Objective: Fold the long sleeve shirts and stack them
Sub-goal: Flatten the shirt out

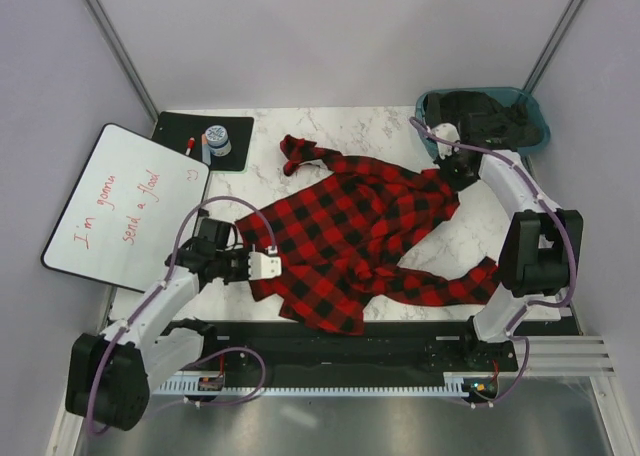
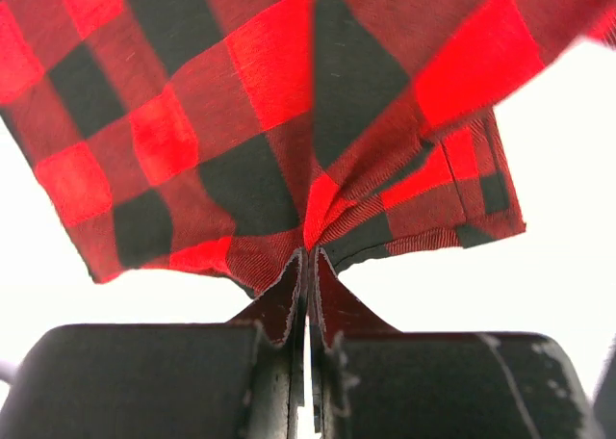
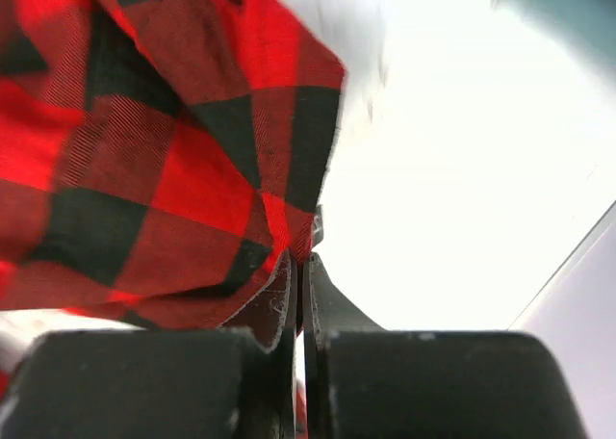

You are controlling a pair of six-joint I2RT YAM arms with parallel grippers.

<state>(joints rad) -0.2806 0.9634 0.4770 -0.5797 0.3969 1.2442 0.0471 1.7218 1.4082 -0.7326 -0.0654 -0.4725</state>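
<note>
Two grips share one garment. In the overhead view the red-and-black checked shirt (image 1: pixel 360 231) lies rumpled across the middle of the marble table (image 1: pixel 300 126), one sleeve bunched toward the far left and the other trailing to the near right. The left gripper (image 1: pixel 265 266) has the shirt's near-left edge. The right gripper (image 1: pixel 455 171) has its far-right edge, not far from the teal bin (image 1: pixel 485 116) of dark clothes. The step in hand looks like spreading the shirt flat before any fold. To do it well, the arms should draw apart evenly, with the cloth lifted just enough not to drag, and with steady rather than sudden tension, since both holds are only thin pinches.

In the left wrist view the left gripper (image 2: pixel 308 266) is clamped tight — the jaws almost meet — on a small gathered tuck of the shirt (image 2: pixel 250 121), and the fabric fans out from that point.

In the right wrist view the right gripper (image 3: pixel 300 266) is likewise closed hard, with a narrow edge of the shirt (image 3: pixel 164 150) nipped between the pads. The bite is shallow, so I judge this the likelier hold to slip.
</note>
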